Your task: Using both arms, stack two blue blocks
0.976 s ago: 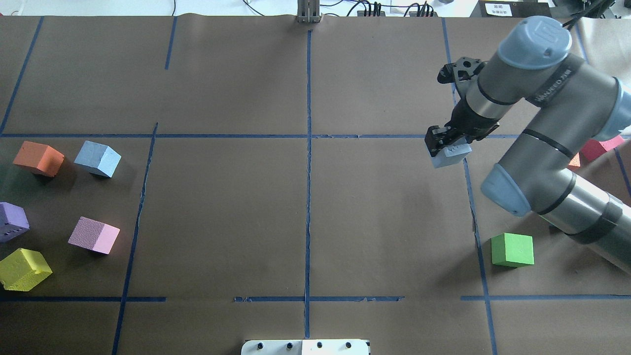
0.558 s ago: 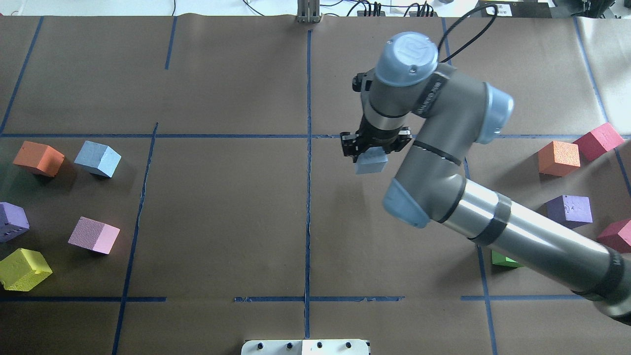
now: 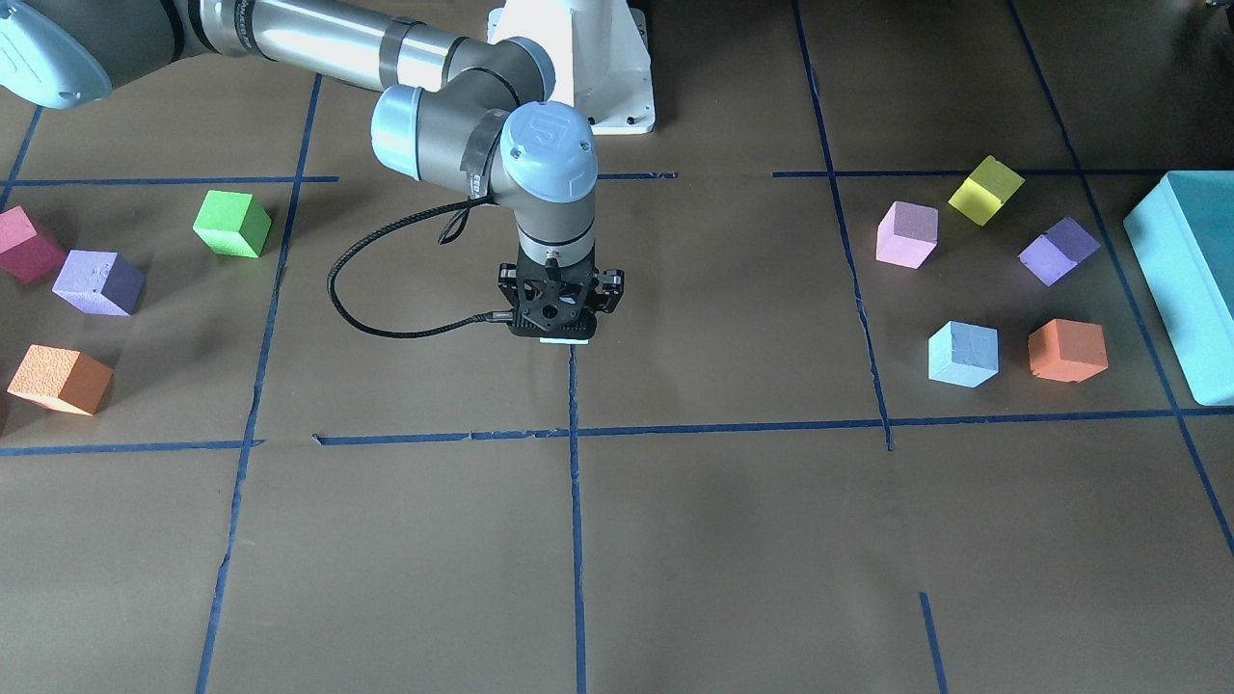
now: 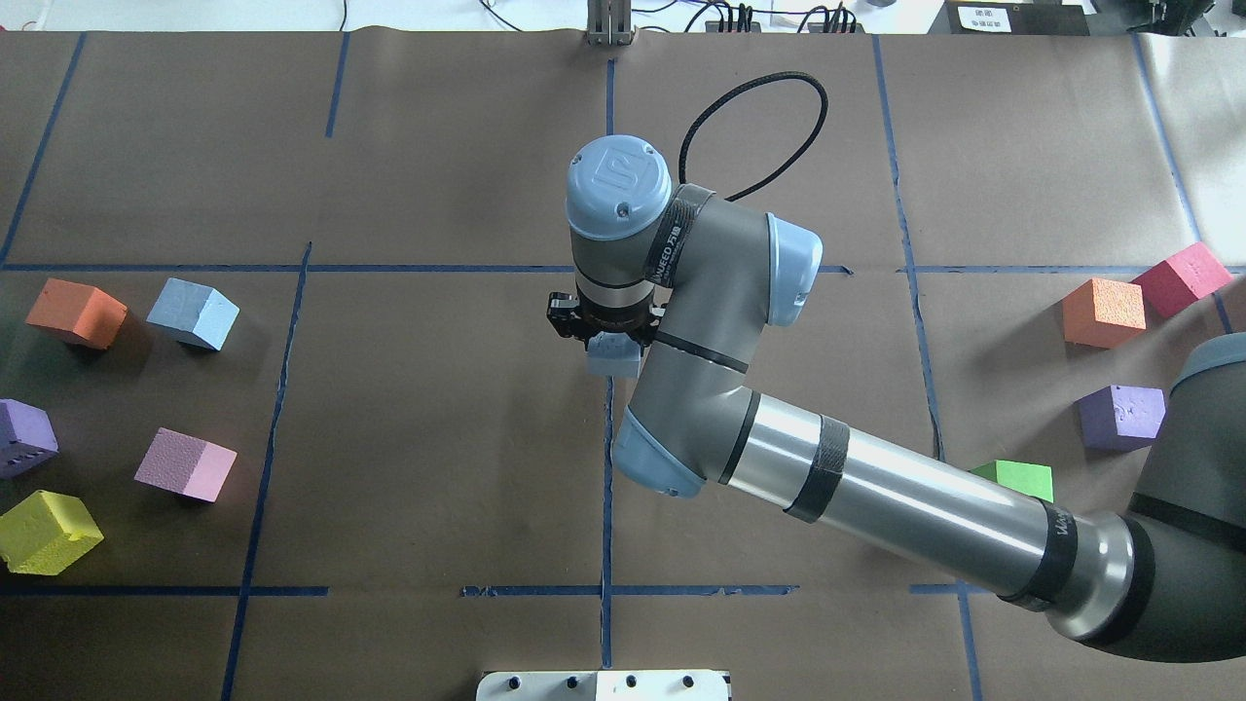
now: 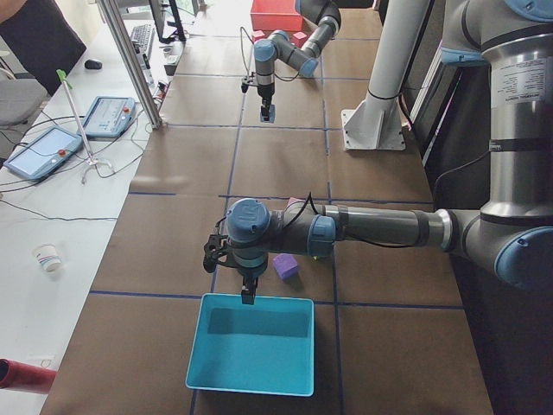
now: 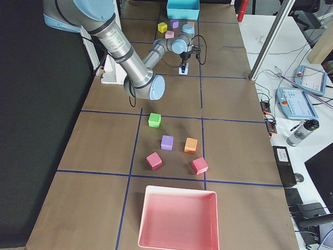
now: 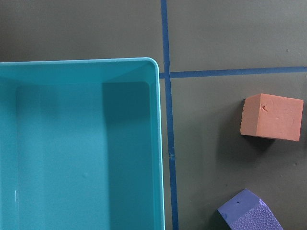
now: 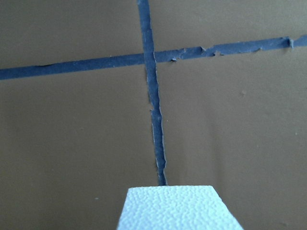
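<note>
My right gripper (image 4: 604, 334) is shut on a pale blue block (image 4: 613, 356) and holds it low over the table's centre tape line. The block shows as a sliver under the gripper in the front view (image 3: 564, 340) and fills the bottom of the right wrist view (image 8: 180, 208). The second blue block (image 4: 193, 313) sits on the table at my left, on the right in the front view (image 3: 962, 353). My left gripper (image 5: 248, 290) shows only in the exterior left view, over the rim of the teal box (image 5: 251, 341); I cannot tell whether it is open or shut.
Near the second blue block lie an orange cube (image 4: 76, 313), a purple cube (image 4: 24, 438), a pink cube (image 4: 185, 464) and a yellow cube (image 4: 47, 531). At the right lie orange (image 4: 1103, 312), red (image 4: 1181, 277), purple (image 4: 1122, 417) and green (image 4: 1017, 479) cubes.
My right arm has swung left with the blue block, from the right part of the table to the centre line. The cubes on the table have not moved.
</note>
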Robot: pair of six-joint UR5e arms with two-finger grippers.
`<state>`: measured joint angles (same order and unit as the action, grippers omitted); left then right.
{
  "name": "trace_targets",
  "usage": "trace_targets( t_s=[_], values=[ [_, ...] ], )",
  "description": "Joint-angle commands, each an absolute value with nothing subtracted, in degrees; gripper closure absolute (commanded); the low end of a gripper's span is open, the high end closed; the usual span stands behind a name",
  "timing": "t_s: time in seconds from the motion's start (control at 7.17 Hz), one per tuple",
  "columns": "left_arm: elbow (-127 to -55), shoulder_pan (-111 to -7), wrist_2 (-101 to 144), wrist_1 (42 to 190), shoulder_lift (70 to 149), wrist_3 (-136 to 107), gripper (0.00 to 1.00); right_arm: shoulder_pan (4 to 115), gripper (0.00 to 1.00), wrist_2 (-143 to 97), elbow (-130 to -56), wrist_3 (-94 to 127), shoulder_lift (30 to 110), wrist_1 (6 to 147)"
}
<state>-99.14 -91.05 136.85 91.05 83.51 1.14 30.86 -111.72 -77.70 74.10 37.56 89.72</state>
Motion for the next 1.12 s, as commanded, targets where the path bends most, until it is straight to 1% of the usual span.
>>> trace_targets(
  t_s=[0.0,0.14,0.28,0.42,0.56,0.7,0.98],
  values=[
    [-99.14,-91.05,136.85,91.05,83.67,1.14,0.00,30.32,0.96,-111.53,-72.45,75.59,35.95,85.80],
    [-99.14,-91.05,136.85,91.05,83.67,1.14,0.00,30.24,0.95,-111.53,-71.81,75.67,35.95,85.43],
    [-99.14,-91.05,136.85,91.05,83.67,1.14,0.00,30.32,0.92,-111.62,-71.81,75.85,35.34,85.43],
    [-99.14,-91.05,136.85,91.05,83.67,1.14,0.00,30.24,0.71,-111.62,-71.72,75.94,35.33,85.43],
    [-99.14,-91.05,136.85,90.97,83.67,1.14,0.00,30.23,0.36,-111.62,-71.72,75.33,35.42,85.43],
    [-99.14,-91.05,136.85,90.97,83.67,1.06,0.00,30.23,0.12,-111.62,-71.54,74.80,35.59,85.43],
    [-99.14,-91.05,136.85,90.97,83.76,0.79,0.00,30.23,0.06,-111.53,-71.54,73.13,35.95,85.69]
  ],
)
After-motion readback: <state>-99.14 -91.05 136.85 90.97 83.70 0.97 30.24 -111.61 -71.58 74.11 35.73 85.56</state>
